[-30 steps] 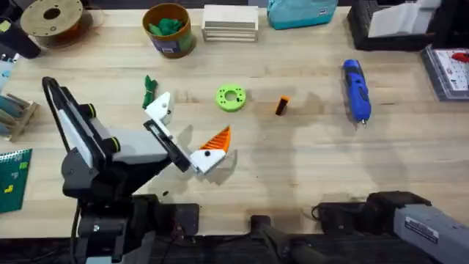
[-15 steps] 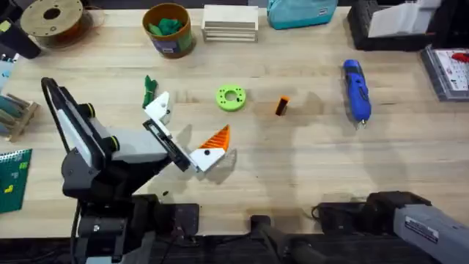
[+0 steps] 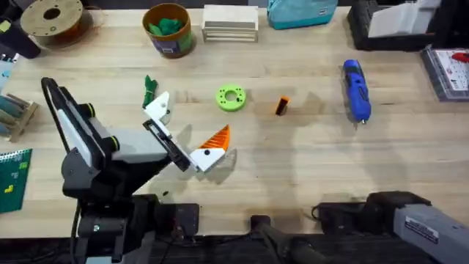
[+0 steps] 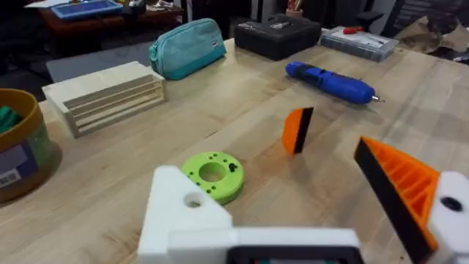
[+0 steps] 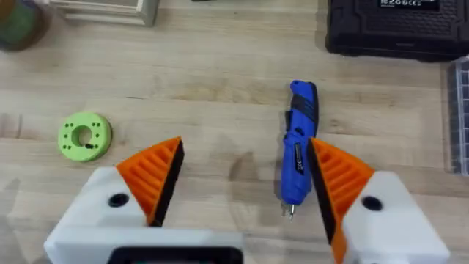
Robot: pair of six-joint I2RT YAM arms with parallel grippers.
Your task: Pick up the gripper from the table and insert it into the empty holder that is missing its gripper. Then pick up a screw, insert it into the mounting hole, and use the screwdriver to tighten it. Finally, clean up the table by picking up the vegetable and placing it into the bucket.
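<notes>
Spanning the overhead view, the wide light wooden plank table carries most of its clutter along the far edge: a brown filament spool, the small round yellow-ochre bucket with something green already inside, a pale block of stacked wooden slats, a teal zip pouch and a black case.

The middle and near right of the tabletop lie bare, giving open room between the bright blue pen-shaped screwdriver at the right and the parts nearer the centre. The small stubby orange gripper piece with a black end stands alone, well apart from the screwdriver and just right of a lime-green plastic ring. The small dark green leafy vegetable lies just beside the white angular holder.

That holder is one side of the left gripper, whose two mounts are spread wide and hold nothing; the other mount carries an orange ribbed wedge. In the right wrist view the right gripper is likewise spread, empty, with the screwdriver seen beyond its fingers.

The bucket's bluish label band and the white lettering on the black case are too small to read.
</notes>
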